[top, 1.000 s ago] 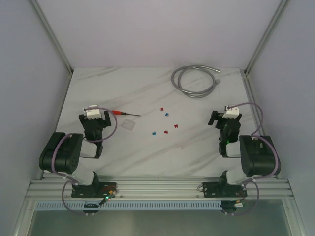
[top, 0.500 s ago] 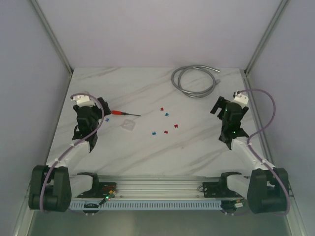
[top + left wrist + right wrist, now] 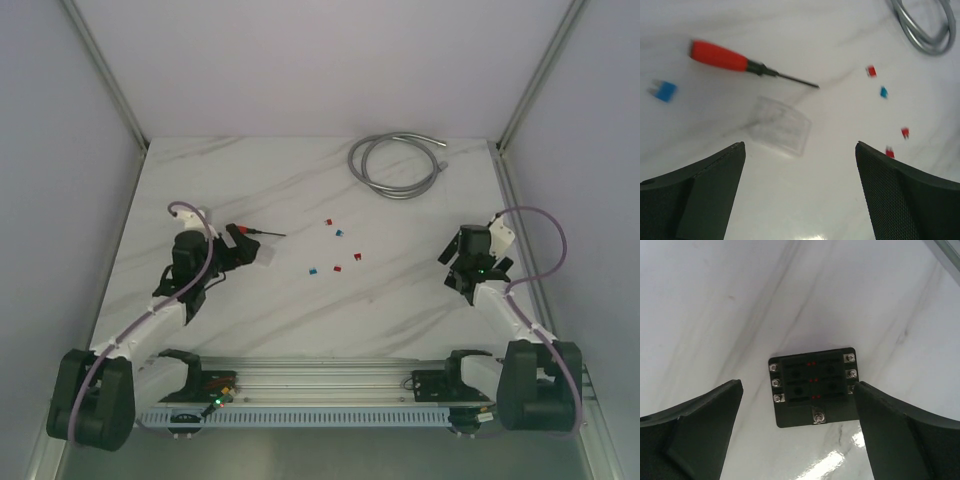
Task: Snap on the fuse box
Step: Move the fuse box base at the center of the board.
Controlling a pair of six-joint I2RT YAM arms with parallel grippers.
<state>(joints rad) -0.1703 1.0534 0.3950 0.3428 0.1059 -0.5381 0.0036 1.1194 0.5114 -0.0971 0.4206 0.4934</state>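
Observation:
The fuse box [image 3: 812,387] is a black square block with silver screws and small red dots, lying flat on the marble table. My right gripper [image 3: 799,387] is open just above it, one finger on each side, neither clearly touching. In the top view the right gripper [image 3: 456,258] hides the box. My left gripper [image 3: 800,150] is open and empty, just short of a clear plastic cover [image 3: 780,125]. In the top view the left gripper [image 3: 240,247] is beside that cover [image 3: 264,257].
A red-handled screwdriver [image 3: 720,56] lies beyond the cover, also in the top view [image 3: 262,232]. Loose fuses are scattered: blue [image 3: 664,91] and red [image 3: 871,71]. A grey cable coil [image 3: 393,165] lies at the back.
Both arms have stretched out. My left gripper has swung right toward the clear cover. My right gripper has come nearer over the fuse box.

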